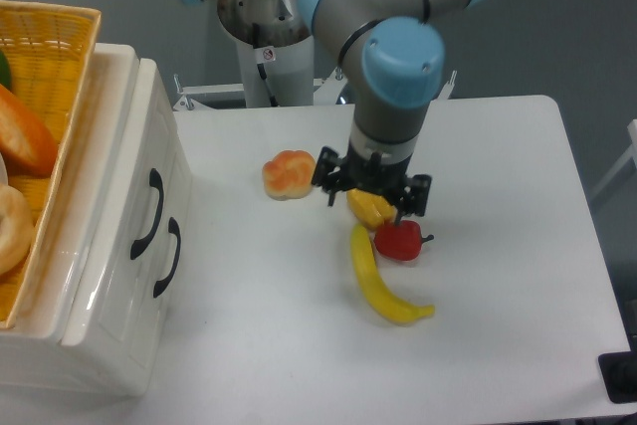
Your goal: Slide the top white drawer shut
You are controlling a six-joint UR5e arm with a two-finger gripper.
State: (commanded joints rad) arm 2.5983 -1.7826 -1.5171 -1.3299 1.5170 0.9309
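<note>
Hovering over the yellow pepper, gripper points down, jaws spread, empty. Top white drawer sits flush. Basket holds bread.

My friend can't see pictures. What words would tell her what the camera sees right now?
A grey and blue robot arm holds its gripper above a yellow pepper, red pepper and banana on a white table, far from the top white drawer at left. A bread roll lies nearby, and a yellow wicker basket tops the cabinet.
</note>
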